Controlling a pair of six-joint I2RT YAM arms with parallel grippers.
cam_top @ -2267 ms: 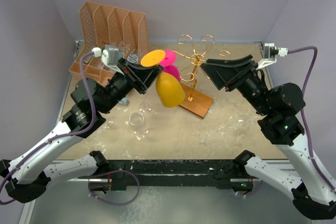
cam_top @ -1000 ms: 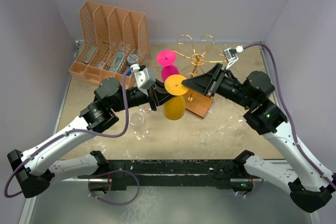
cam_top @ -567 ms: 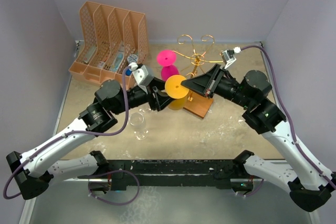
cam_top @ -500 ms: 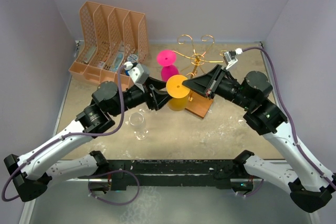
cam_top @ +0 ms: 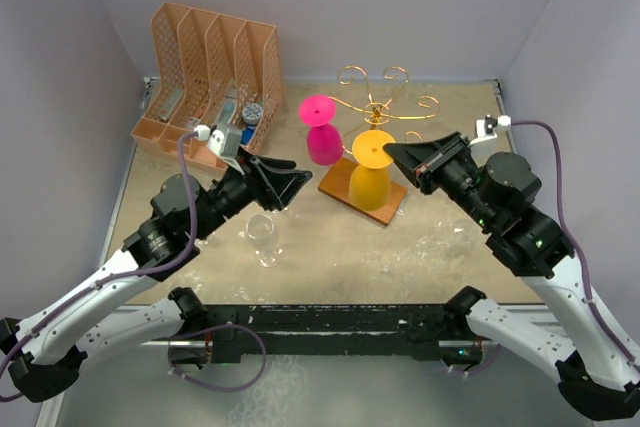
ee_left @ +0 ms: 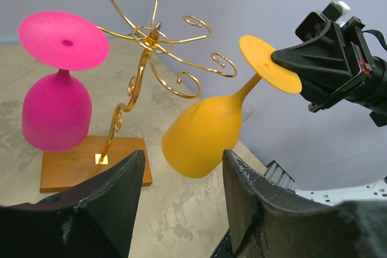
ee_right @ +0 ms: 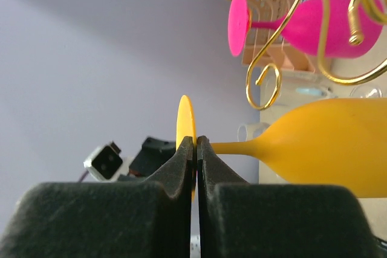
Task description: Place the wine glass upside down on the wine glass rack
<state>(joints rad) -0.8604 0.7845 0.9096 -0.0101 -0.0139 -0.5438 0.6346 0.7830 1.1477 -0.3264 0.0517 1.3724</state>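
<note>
One yellow glass (cam_top: 370,185) hangs bowl-down and tilted just beside the rack (cam_top: 374,110), its foot pinched flat in the right gripper (cam_top: 393,153). The left gripper (cam_top: 296,180) stands half open and empty, near the glass. A pink glass (cam_top: 322,143) hangs on the rack.

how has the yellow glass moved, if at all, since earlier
Yes: the yellow glass went right, from left of the rack's wooden base to over it, in the right hand.

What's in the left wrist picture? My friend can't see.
The right end effector pinches a yellow wine glass by its foot, bowl tilted down, beside a gold wire rack. A pink wine glass hangs upside down there; the left end effector is open below.
</note>
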